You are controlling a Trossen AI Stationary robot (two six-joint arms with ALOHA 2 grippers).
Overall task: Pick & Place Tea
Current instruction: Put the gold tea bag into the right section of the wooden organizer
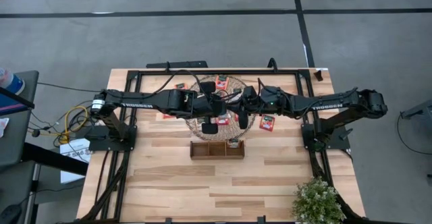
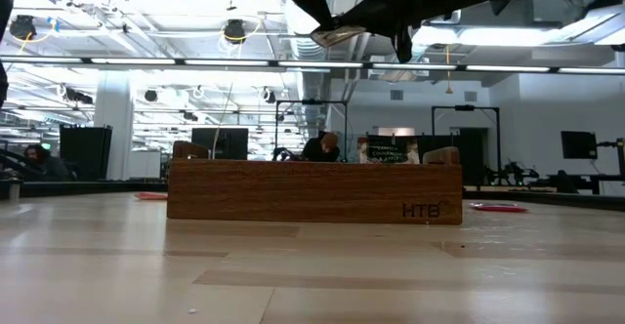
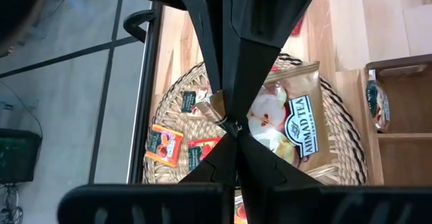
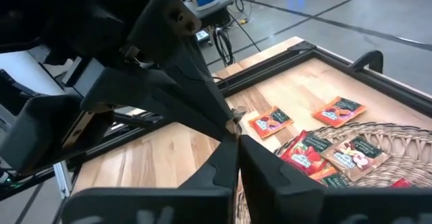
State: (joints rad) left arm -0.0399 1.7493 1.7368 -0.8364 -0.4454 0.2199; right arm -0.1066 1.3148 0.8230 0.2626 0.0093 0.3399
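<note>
My left gripper and right gripper are both pinching one pale apple-printed tea sachet above the round woven mat (twelve o'clock of the brown wooden tray). If they tug apart, I'm risking a tear.

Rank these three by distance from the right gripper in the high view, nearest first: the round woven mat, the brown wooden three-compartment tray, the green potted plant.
1. Round woven mat: directly under the right gripper, mid-table.
2. Brown wooden three-compartment tray: just beyond the mat's edge, toward the plant's side of the table.
3. Green potted plant: far off at the table's corner.
</note>
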